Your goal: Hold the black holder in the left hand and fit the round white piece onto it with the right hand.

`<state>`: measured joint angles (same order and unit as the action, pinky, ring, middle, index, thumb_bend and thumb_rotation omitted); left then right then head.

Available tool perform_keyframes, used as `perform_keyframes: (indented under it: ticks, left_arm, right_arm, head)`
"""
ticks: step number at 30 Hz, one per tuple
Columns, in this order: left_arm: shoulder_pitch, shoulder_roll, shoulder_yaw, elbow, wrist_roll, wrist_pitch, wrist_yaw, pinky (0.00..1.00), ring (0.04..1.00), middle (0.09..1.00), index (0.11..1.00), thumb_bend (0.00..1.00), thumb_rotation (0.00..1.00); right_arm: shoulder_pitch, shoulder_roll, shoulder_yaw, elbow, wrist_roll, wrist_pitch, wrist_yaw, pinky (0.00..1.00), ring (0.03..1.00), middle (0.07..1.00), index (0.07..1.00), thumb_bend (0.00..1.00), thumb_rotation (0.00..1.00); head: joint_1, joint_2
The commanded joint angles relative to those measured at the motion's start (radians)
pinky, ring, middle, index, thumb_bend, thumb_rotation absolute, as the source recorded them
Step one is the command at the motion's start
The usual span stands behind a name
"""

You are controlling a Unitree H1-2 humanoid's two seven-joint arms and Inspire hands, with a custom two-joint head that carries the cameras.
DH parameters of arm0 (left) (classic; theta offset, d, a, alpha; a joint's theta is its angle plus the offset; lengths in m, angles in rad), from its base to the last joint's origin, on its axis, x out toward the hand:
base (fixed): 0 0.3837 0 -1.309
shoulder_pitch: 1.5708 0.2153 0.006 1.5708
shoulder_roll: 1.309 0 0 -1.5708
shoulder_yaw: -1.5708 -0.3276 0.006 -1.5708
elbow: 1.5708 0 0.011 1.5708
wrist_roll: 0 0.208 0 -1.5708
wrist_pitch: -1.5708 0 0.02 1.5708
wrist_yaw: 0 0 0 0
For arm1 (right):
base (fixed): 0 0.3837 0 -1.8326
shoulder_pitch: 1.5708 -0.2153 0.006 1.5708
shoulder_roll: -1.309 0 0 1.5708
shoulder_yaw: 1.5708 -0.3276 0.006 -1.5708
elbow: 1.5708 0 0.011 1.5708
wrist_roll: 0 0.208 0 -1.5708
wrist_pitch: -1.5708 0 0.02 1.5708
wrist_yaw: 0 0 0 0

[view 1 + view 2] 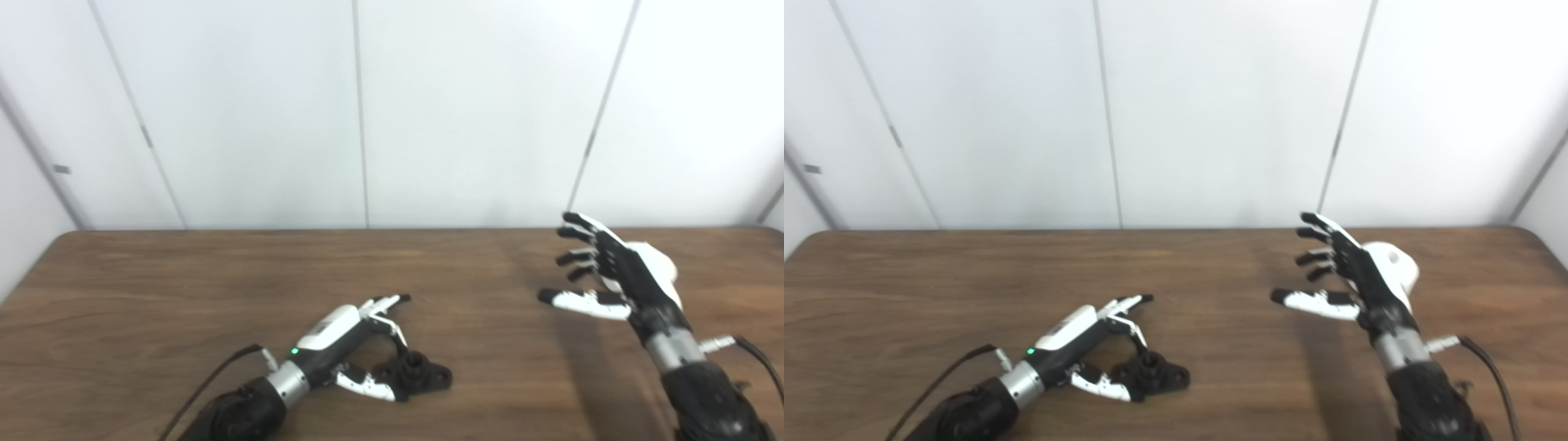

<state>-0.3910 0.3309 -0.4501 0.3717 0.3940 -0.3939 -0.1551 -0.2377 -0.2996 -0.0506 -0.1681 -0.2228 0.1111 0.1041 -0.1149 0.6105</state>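
We saw white wall panels (478, 110) rising behind a brown wood-grain table (153, 288) that filled the lower half of both head views. Both arms came in from the bottom edge.

Our right hand (618, 275) was raised above the right part of the table, palm turned toward the middle, its fingers (579, 236) spread wide and its thumb (582, 301) pointing left. It was open and held nothing. Its shadow lay on the wood below and to the left of it. A cable (759, 358) ran off from the wrist toward the right edge of the picture. We could see the round white piece in both views, on the table just behind and to the right of that hand, partly hidden by it.

Our left hand (358, 346) lay low on the near middle of the table, with a green light lit close to its wrist. Its fingers (386, 303) reached forward and partly curled, and its thumb (370, 384) came round from the near side. The black holder (422, 373) sat on the table just to the right of the palm, its raised round hub upward and its flat base on the wood. The thumb tip and one bent finger touched or nearly touched the holder's left side, but we could not tell whether the hand truly gripped it. The holder lay well apart from our right hand.
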Motion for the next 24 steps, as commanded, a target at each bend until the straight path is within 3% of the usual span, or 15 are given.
perform_keyframes:
  ticks: [1, 10, 17, 20, 24]
  left_arm:
    - [0.032, -0.007, -0.046, 0.048, 0.061, 0.025, -0.055, 1.0, 1.0, 0.994, 0.483, 0.52, 0.06]
    - [0.046, 0.033, -0.03, 0.063, 0.072, 0.017, -0.047, 1.0, 1.0, 1.0, 0.483, 0.52, 0.06]
    - [0.051, 0.048, -0.02, 0.103, 0.059, -0.039, -0.03, 1.0, 1.0, 0.998, 0.484, 0.52, 0.06]
    - [0.051, 0.052, -0.016, 0.126, 0.044, -0.066, -0.029, 1.0, 1.0, 0.996, 0.484, 0.52, 0.06]
    - [0.05, 0.06, -0.021, 0.144, 0.029, -0.075, -0.031, 1.0, 1.0, 0.997, 0.483, 0.52, 0.06]
  right_arm:
    - [-0.051, -0.017, -0.005, -0.049, -0.012, -0.003, -0.01, 0.52, 0.638, 0.799, 0.857, 0.71, 0.28]
    - [-0.103, -0.118, -0.027, -0.066, -0.153, -0.021, -0.027, 0.5, 0.646, 0.81, 0.821, 0.74, 0.26]
    - [-0.147, -0.201, -0.081, -0.102, -0.288, 0.057, -0.047, 0.52, 0.661, 0.795, 0.786, 0.76, 0.24]
    - [-0.158, -0.245, -0.087, -0.103, -0.36, 0.11, -0.033, 0.55, 0.695, 0.805, 0.792, 0.74, 0.27]
    - [-0.16, -0.309, -0.094, -0.078, -0.382, 0.154, 0.0, 0.56, 0.756, 0.838, 0.788, 0.73, 0.32]
  head:
    - [-0.013, -0.001]
    - [-0.149, -0.039]
    - [-0.259, -0.086]
    - [-0.294, -0.104]
    - [-0.326, -0.124]
